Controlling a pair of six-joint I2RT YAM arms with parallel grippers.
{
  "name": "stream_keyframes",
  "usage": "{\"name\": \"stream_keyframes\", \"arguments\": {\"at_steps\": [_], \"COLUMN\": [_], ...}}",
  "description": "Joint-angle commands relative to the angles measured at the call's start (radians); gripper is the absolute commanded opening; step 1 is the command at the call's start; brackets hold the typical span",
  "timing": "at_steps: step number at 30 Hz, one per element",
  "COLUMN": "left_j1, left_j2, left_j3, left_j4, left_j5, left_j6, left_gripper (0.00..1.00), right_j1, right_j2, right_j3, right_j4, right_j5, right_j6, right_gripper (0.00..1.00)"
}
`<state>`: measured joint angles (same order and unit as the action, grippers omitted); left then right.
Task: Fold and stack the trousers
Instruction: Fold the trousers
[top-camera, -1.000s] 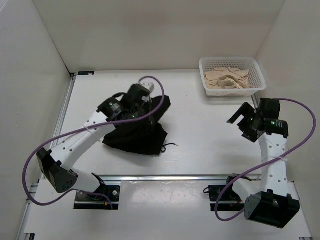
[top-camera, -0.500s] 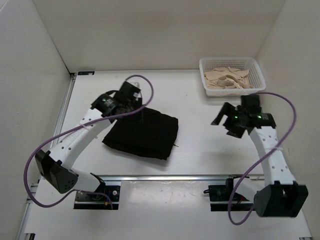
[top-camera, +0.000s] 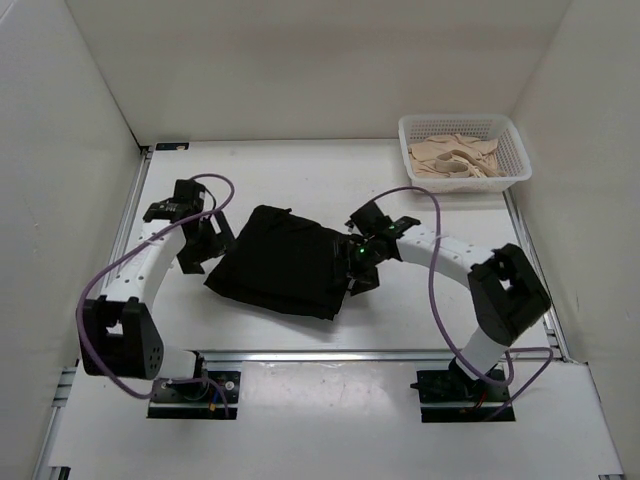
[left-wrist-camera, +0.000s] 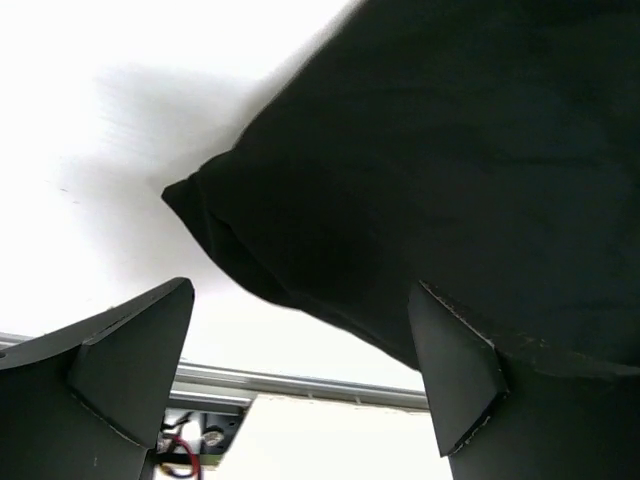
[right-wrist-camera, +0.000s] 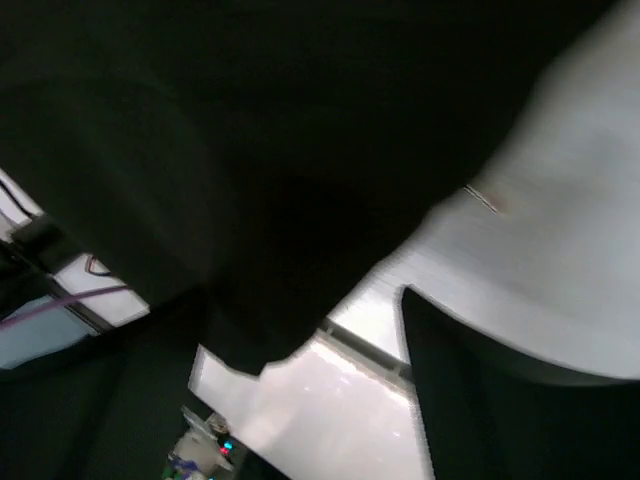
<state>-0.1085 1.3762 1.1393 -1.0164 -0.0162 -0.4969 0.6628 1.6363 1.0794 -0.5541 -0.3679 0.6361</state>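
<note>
Looking from above, you find the trousers (top-camera: 285, 262) folded on the table (top-camera: 420, 230) between left hand (top-camera: 210, 248) and right hand (top-camera: 358, 270), and your wrist views show both hands spread open.

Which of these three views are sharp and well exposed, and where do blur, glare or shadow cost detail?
Top external: sharp and evenly lit, though the plain black soft-fabric trousers read as a nearly featureless dark patch. Left wrist: the white table is blown out, with a soft grey shadow beside the trousers' corner. Right wrist: dim and smeared by blur, edges soft.
</note>
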Motion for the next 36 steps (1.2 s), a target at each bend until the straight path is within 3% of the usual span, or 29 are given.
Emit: {"name": "stream_keyframes", "arguments": {"at_steps": [1,2,3,5,6,7,9,10,16,18,19,20,21,22,23,25,26,27,28,29,30,31,32,33,36], "left_j1": [0.091,0.092,0.101,0.101,0.110,0.110,0.110,0.101,0.010,-0.020,-0.020,-0.029,-0.030,-0.030,-0.030,-0.030,-0.030,-0.030,-0.030,-0.030,-0.030,-0.030,-0.030,-0.030,-0.030], "left_j2": [0.043,0.055,0.079,0.102,0.116,0.139,0.149,0.158,-0.004,-0.115,-0.152,-0.187,-0.245,-0.267,-0.284,-0.293,-0.293,-0.263,-0.243,-0.220,-0.166,-0.135,-0.105,-0.074,0.105], "left_j3": [-0.101,-0.121,-0.130,-0.142,-0.157,-0.168,-0.193,-0.219,-0.332,-0.392,-0.407,-0.408,-0.380,-0.344,-0.234,-0.103,0.013,0.055,0.091,0.120,0.160,0.174,0.184,0.200,0.244], "left_j4": [0.099,0.113,0.113,0.137,0.151,0.160,0.171,0.180,0.190,0.177,0.165,0.139,0.103,0.013,-0.035,-0.140,-0.152,-0.152,-0.133,-0.092,-0.067,-0.041,-0.010,0.049,0.133], "left_j5": [0.148,0.162,0.179,0.205,0.225,0.243,0.257,0.271,0.317,0.354,0.354,0.354,0.332,0.305,0.236,0.159,0.106,0.088,0.079,0.079,0.047,0.047,0.047,0.047,0.070], "left_j6": [0.004,-0.009,-0.009,-0.022,-0.031,-0.031,-0.040,-0.052,-0.166,-0.213,-0.222,-0.223,-0.212,-0.201,-0.171,-0.143,-0.117,-0.102,-0.083,-0.069,-0.069,-0.069,-0.069,-0.080,-0.089], "left_gripper": [1.00,1.00,1.00,0.97,0.82,0.72,0.40,0.11,0.10,0.10,0.10,0.15,0.24,0.47,0.61,0.84,1.00,1.00,1.00,0.78,0.55,0.32,0.19,0.10,0.10], "right_j1": [0.093,0.110,0.122,0.144,0.153,0.153,0.153,0.129,0.050,0.061,0.061,0.061,0.070,0.070,0.070,0.080,0.089,0.089,0.089,0.089,0.089,0.089,0.089,0.089,0.089], "right_j2": [0.057,0.074,0.086,0.096,0.096,0.085,0.073,0.073,0.014,0.005,0.005,-0.006,-0.015,-0.026,-0.058,-0.110,-0.124,-0.134,-0.135,-0.135,-0.121,-0.068,-0.034,0.038,0.179], "right_j3": [0.043,0.056,0.066,0.082,0.096,0.109,0.128,0.140,0.140,0.131,0.131,0.119,0.119,0.119,0.119,0.158,0.203,0.227,0.252,0.301,0.330,0.370,0.414,0.497,0.579], "right_j4": [0.105,0.105,0.096,0.070,0.053,0.036,-0.036,-0.061,-0.187,-0.217,-0.239,-0.239,-0.250,-0.260,-0.260,-0.286,-0.287,-0.287,-0.287,-0.255,-0.239,-0.230,-0.230,-0.230,-0.190], "right_j5": [-0.056,-0.055,-0.040,0.000,0.026,0.056,0.139,0.168,0.346,0.456,0.478,0.491,0.503,0.517,0.543,0.578,0.598,0.624,0.624,0.624,0.624,0.609,0.562,0.540,0.438], "right_j6": [0.063,0.063,0.063,0.072,0.073,0.062,0.019,0.002,-0.122,-0.133,-0.142,-0.142,-0.142,-0.142,-0.133,-0.119,-0.104,-0.093,-0.093,-0.093,-0.093,-0.093,-0.102,-0.111,-0.111], "right_gripper": [0.73,0.64,0.41,0.18,0.06,0.02,0.00,0.00,0.00,0.16,0.30,0.65,0.79,0.86,0.93,0.94,0.95,0.94,0.89,0.78,0.44,0.27,0.16,0.05,0.01]}}
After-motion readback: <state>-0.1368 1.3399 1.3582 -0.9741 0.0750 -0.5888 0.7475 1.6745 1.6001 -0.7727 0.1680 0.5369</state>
